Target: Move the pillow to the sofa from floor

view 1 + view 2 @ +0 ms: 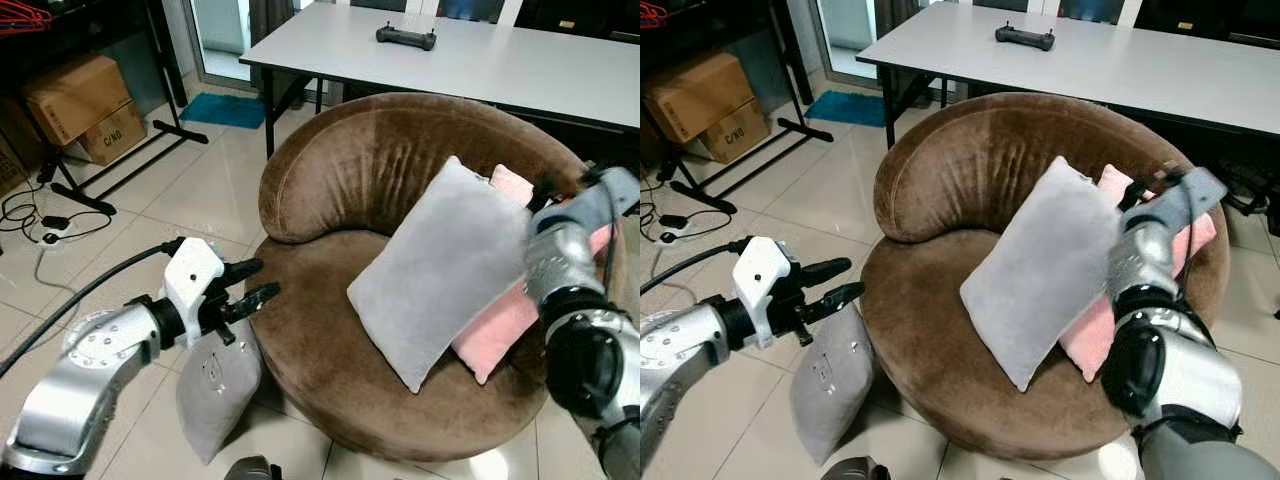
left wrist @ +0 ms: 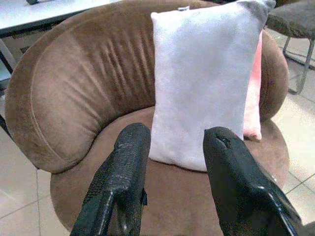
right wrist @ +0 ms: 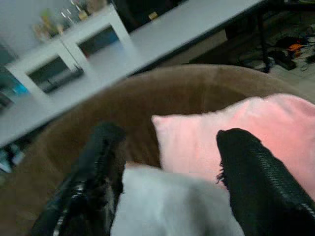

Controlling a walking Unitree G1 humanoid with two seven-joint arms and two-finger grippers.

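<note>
You see three pillows in total: two grey and one pink. The first grey pillow (image 1: pixel 437 268) stands tilted on the seat of the round brown sofa (image 1: pixel 330 180), its upper corner leaning toward the backrest. The pink pillow (image 1: pixel 508 310) sits directly behind it, touching it, toward the right edge of the seat. The second grey pillow (image 1: pixel 215 388) remains on the tiled floor (image 1: pixel 190 195), propped upright against the front left edge of the sofa base.

Note the left gripper (image 1: pixel 252 283): it hovers above the floor pillow, just beside the left edge of the seat, its two black fingers spread a moderate gap apart and holding nothing. In the left wrist view you look between both fingers (image 2: pixel 123 172) at the sofa seat and the standing grey pillow.

Note the right gripper (image 3: pixel 167 167): the arm reaches over the right edge of the sofa at the top corner of the standing grey pillow. In the right wrist view its fingers are spread wide, with the grey pillow's corner and the pink pillow between them; you cannot tell whether either finger touches the fabric.

Behind the sofa stands one white table (image 1: pixel 480 60) carrying one black controller (image 1: pixel 405 37). Two cardboard boxes (image 1: pixel 85 105) sit stacked at the far left.
</note>
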